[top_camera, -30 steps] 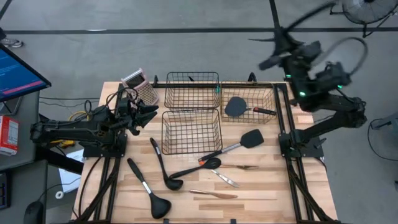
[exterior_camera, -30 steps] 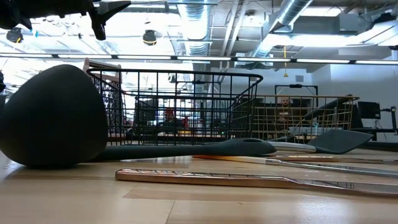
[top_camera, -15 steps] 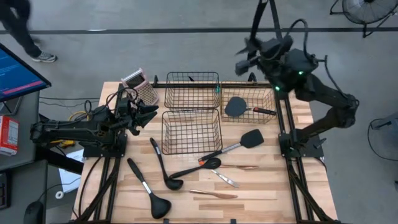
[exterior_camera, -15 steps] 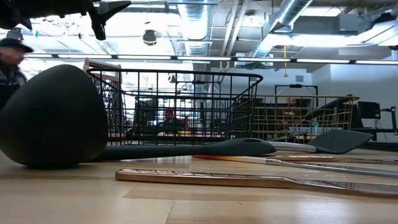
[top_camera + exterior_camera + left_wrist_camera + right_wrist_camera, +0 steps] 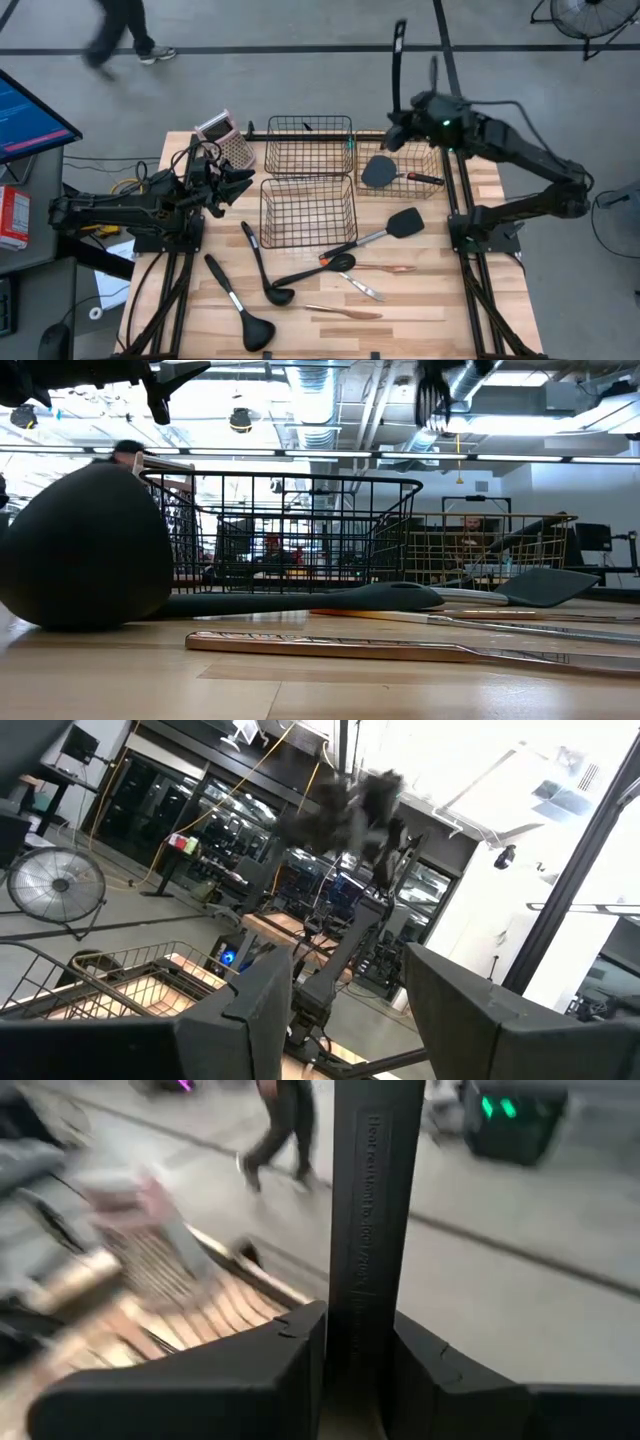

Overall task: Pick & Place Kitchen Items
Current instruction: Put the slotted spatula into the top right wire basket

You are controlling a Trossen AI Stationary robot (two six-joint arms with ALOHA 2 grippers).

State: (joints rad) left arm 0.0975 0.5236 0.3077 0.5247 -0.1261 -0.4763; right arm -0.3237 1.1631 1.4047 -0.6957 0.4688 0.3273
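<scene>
Holding a long black utensil (image 5: 399,50) clamped in its fingers, the right gripper (image 5: 405,120) hovers upper right, handle pointing up-frame, directly over the gold basket (image 5: 432,150); left gripper (image 5: 240,180) waits open.

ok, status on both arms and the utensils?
Right gripper over the gold basket, jaws shut on a black utensil handle. Left gripper parked by the grater, empty. Spatula already in gold basket; the rest on the table.
</scene>
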